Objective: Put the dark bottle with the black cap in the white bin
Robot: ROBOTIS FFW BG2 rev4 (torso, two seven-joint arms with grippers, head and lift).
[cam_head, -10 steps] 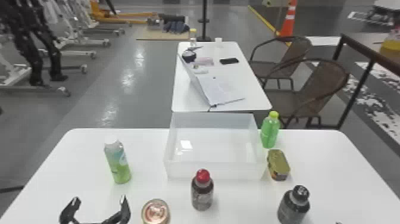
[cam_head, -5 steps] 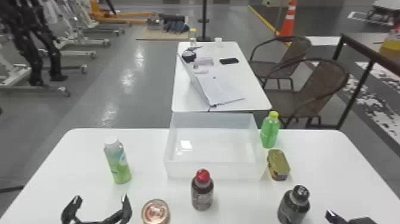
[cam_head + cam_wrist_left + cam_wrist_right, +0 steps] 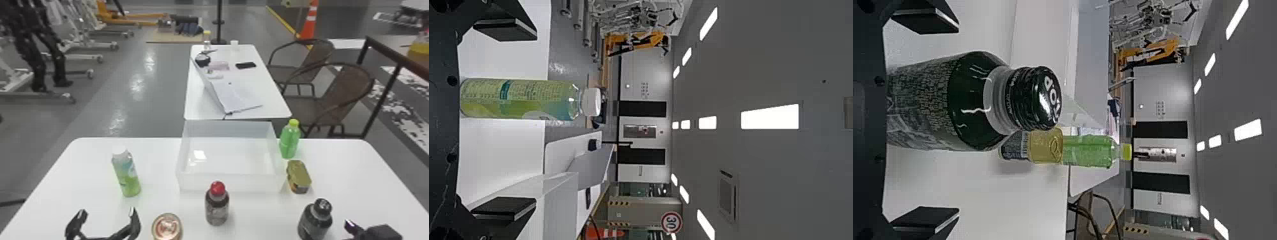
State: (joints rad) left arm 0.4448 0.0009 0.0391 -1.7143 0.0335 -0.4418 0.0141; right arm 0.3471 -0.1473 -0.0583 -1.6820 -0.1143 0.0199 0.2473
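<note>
Dark, glossy bottle with black cap [image 3: 315,220]: upright, nearer me than the rectangular white plastic bin [image 3: 233,182], towards its right. My black right gripper [image 3: 378,231]: right of bin's near side, fingers spread. My black left gripper [image 3: 107,212]: left of bin's near side, fingers spread.

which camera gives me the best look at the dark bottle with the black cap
The right wrist view: the bottle looms close there, cap and label large. The head view shows it smaller, from above, beside the right hand.
</note>
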